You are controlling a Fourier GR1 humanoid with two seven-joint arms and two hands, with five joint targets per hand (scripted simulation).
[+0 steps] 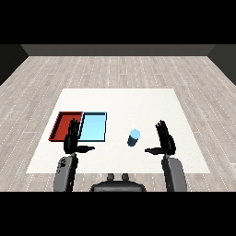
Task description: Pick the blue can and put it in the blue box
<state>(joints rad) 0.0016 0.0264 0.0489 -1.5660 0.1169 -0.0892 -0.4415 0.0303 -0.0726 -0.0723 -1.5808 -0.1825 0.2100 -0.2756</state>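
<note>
— Where is the blue can sitting?
— Upright on the white tabletop, between the light blue tray and the right hand.
— Anything hidden?
— The left hand, fingers spread like the right's, is covering both trays' near corners, the red tray included.

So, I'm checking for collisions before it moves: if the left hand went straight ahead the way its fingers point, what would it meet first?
Probably the trays: the left hand points away across the table, toward where the red tray and light blue tray adjoin. It may pass above them; height is unclear.

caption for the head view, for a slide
Both hands open, left and right, above the white table; blue can stands right of the light blue tray, red tray beside it.
</note>
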